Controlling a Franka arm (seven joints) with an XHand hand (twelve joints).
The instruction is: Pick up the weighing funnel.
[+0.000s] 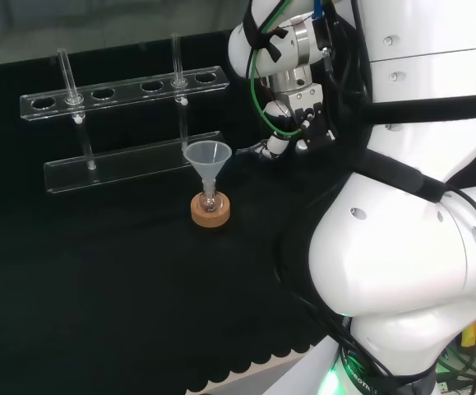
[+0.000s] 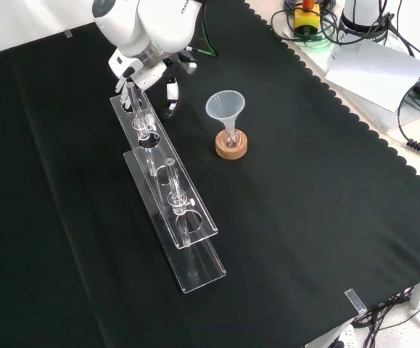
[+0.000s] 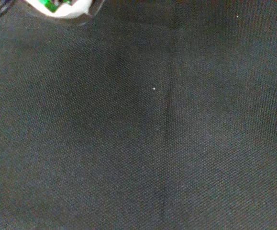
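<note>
Weighing funnel: I cannot place it for certain. In the head view a faint clear sliver low over the cloth, just left of the hand, may be it. Whether that sliver touches the cloth, and whether it really is the weighing funnel, I cannot tell.

In the front view, the rack is the nearest thing. It is a long clear plastic piece that begins around the middle of the table and runs away toward the far left corner. Two glass tubes stand upright in its holes, one tube toward the near end and the other tube toward the far end.

To the right of the rack and well apart from it, around the middle of the table, a cork ring carries a small flask. The big funnel stands mouth up with its stem in that flask.

Farthest off, the hand hangs low over the cloth just beside the far end of the rack, between it and the cork ring. The hand is partly open, but whether it is clamped on anything I cannot tell.

In the wrist view the cloth lies close under the palm, with a blurred white part of the hand at one edge.
</note>
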